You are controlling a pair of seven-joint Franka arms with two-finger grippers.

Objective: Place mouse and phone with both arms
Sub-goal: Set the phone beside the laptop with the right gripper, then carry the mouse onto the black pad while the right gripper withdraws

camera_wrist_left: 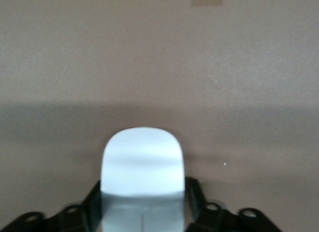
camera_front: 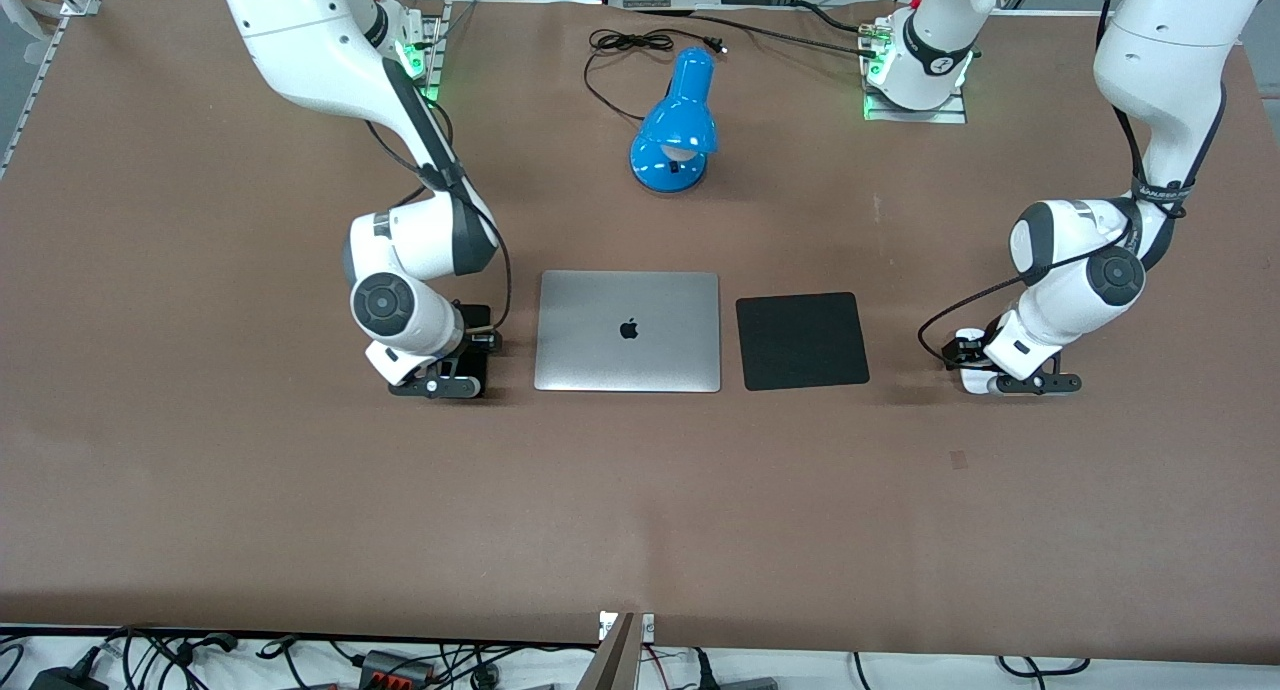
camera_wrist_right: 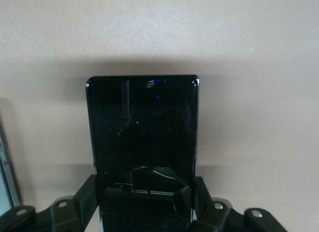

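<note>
Glossy oval mouse [camera_wrist_left: 142, 164], slim black phone [camera_wrist_right: 142, 137].

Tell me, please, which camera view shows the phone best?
The right wrist view: the phone fills its middle, between the right gripper fingers. The front view shows only dark slivers of it under that gripper; the left wrist view shows none.

Even overhead light, soft shadows.
Glare streaked the mouse [camera_wrist_left: 142, 164] and phone [camera_wrist_right: 143, 142]; wrist views were hazy, shadows just beyond both objects.
</note>
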